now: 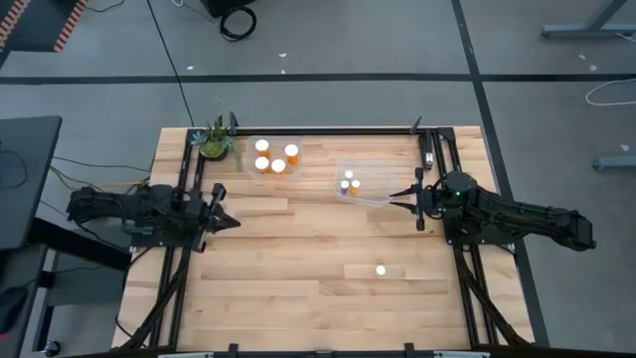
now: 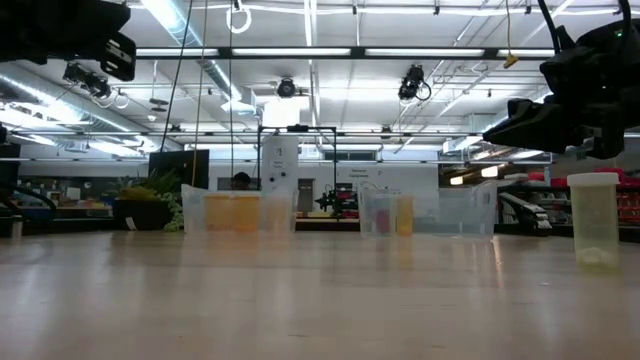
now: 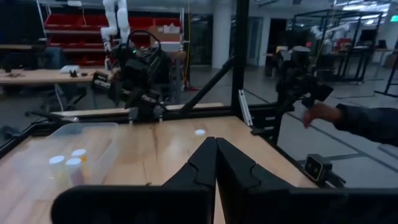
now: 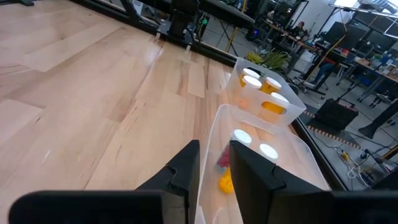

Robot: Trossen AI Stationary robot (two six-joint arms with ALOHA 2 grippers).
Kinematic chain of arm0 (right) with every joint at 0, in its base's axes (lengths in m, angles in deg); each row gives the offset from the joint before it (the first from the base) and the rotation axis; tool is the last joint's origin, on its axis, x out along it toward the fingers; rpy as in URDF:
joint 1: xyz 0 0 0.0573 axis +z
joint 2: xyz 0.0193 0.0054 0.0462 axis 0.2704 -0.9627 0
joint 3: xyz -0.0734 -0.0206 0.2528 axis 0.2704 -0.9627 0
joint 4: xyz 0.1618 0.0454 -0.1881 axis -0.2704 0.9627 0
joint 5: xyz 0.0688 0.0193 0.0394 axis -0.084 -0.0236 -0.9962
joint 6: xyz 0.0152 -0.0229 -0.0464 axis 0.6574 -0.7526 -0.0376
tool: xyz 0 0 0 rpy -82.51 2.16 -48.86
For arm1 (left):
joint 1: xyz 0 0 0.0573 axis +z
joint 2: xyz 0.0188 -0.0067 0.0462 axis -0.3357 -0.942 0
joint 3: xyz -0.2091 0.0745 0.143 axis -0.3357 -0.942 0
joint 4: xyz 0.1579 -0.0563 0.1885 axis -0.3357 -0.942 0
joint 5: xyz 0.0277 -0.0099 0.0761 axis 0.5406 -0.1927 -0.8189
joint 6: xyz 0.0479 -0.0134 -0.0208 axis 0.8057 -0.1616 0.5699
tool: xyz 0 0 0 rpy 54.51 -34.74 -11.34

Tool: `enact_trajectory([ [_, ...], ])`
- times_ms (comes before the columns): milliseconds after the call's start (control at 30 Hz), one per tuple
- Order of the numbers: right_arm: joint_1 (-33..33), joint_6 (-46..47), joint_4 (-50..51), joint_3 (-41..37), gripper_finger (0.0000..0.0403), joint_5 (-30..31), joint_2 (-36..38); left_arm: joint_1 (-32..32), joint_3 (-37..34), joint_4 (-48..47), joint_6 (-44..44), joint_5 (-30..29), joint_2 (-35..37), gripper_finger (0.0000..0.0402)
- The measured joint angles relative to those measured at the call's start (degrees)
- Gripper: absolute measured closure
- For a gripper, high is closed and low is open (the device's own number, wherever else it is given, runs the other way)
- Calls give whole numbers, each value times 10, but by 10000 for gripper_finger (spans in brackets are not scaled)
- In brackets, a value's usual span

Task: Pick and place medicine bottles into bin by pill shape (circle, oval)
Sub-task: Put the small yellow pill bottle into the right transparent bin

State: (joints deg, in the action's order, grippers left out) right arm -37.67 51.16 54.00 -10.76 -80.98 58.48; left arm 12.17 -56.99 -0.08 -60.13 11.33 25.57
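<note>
Two clear bins stand at the table's far side. The left bin [image 1: 273, 157] holds several orange bottles with white caps. The right bin [image 1: 361, 186] holds a few bottles [image 4: 241, 137]. One bottle [image 1: 381, 269] stands upright alone on the table toward the near right; it also shows in the low view [image 2: 593, 220]. My right gripper [image 1: 397, 203] hangs above the table at the right bin's near right corner, fingers a little apart [image 4: 214, 171], holding nothing. My left gripper [image 1: 229, 221] is shut and empty over the table's left part, and its fingers meet in the left wrist view [image 3: 216, 162].
A potted plant [image 1: 214, 141] stands at the far left corner beside the left bin. Black frame rails run along the table's left, right and far sides. A person's hand [image 3: 320, 115] shows beyond the table's edge. Bare wood lies across the middle and near side.
</note>
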Motion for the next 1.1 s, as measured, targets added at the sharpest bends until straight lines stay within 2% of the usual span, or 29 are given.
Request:
enact_trajectory([
  [167, 0, 0, 0, 0, 310, 0, 0, -10, -34, 28, -3, 1, 15, 385],
  [500, 0, 5, -32, 0, 310, 4, 0, -49, -43, 24, -32, 4, 14, 392],
  [567, 2, 38, -55, 0, 310, -18, 0, -56, -43, 25, -43, 4, 14, 385],
  [667, 12, 169, -91, 0, 310, -59, 0, -57, -43, 22, -60, 4, 13, 371],
  [767, 16, 252, -146, 0, 310, -50, 0, -56, -43, 9, -60, 3, 13, 360],
  [900, 16, 269, -180, 0, 310, -36, 0, -55, -43, -3, -75, 0, 13, 354],
  [1100, 22, 298, -180, 0, 310, -44, -7, -55, -43, -29, -61, -19, 12, 352],
])
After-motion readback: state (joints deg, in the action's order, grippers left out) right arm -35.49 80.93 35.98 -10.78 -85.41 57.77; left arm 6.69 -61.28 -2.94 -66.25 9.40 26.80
